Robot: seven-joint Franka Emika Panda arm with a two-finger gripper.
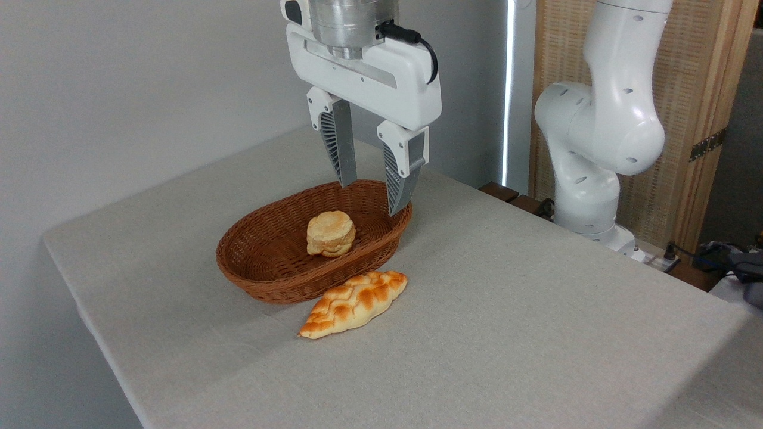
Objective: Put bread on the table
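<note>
Nearest the camera lies bare light grey-beige woven cloth covering the large rectangular worktop (506,333). Farther back on it rests a long braided orange-brown loaf (354,303) with pointed ends, its long axis running from lower left to upper right, its upper side just beside the front wall of a brown oval wicker basket (262,280). Inside the basket, near its middle, sits the small round pale-golden bun (331,233) with scalloped edges. Its flat toasted top is tilted toward the camera and slightly up; being round, it has no clear long axis. It appears to lean on the basket floor rather than lie flat.

Above the basket's far rim hangs the white gripper (372,196) with two grey ribbed fingers (338,149) pointing downward. They stand well apart and hold nothing; the tips hover well above the level of the far rim, behind and above the bun, without touching it. The white arm's jointed base (596,149) stands at the right, beyond the worktop's edge. No brand, label or writing can be read anywhere.
</note>
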